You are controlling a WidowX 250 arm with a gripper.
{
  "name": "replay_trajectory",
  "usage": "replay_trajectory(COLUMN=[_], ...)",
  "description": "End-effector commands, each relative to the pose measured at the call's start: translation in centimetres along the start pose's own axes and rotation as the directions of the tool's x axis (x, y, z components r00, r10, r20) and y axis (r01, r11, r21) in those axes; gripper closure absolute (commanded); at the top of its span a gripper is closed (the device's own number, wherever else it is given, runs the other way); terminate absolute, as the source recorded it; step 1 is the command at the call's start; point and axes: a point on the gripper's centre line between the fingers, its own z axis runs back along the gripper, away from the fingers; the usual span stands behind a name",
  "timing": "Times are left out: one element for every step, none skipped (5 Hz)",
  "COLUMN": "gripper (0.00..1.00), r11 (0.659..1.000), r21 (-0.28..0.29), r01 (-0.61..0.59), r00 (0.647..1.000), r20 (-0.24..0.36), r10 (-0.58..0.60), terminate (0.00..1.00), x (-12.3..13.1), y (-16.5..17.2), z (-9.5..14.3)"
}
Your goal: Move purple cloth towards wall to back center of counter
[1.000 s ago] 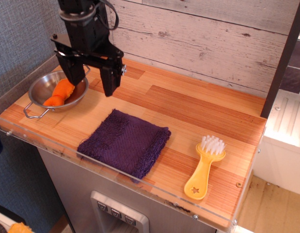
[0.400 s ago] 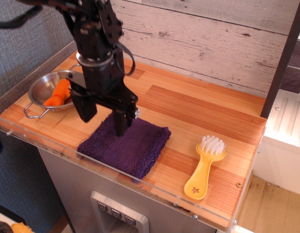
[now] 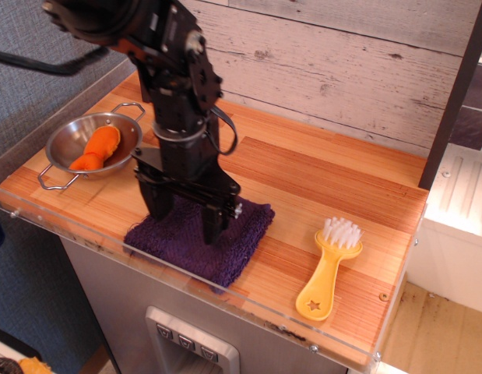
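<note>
Tool (image 3: pixel 186 220) released, fingers spread over purple cloth (image 3: pixel 225 245) | cloth at lower-centre bench (image 3: pixel 326 175) edge; wall (image 3: pixel 342 70) upper frame | advice: pinch deep into fold; drag flat toward wall

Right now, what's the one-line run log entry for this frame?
gripper: open, fingers down at purple cloth | cloth: front of counter, not grasped, not moved | steel bowl: back left

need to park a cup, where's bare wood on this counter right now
The widest free patch is the back centre and right of the counter, between the plank wall and the yellow brush. A smaller strip lies between the purple cloth and the brush. The left is crowded: steel bowl, gripper over the cloth.
</note>
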Motion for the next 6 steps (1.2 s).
replay_trajectory(gripper=[0.00, 0.00, 0.00, 0.00, 0.00, 0.00], r11=[0.999, 0.998, 1.000, 1.000, 1.000, 0.999], r21=[0.015, 0.021, 0.003, -0.011, -0.022, -0.023], r01=[0.052, 0.062, 0.025, 0.010, 0.017, 0.027], r00=[0.998, 0.998, 1.000, 1.000, 0.999, 0.999], r20=[0.042, 0.029, -0.012, -0.027, -0.037, -0.028], r10=[-0.052, -0.063, -0.025, -0.011, -0.018, -0.028], terminate=[0.00, 0.00, 0.00, 0.00, 0.00, 0.00], x=[0.5, -0.6, -0.7, -0.1, 0.5, 2.2], y=[-1.1, -0.7, 0.5, 1.0, 1.0, 0.5], z=[-0.7, -1.9, -3.1, -3.6, -4.0, -3.9])
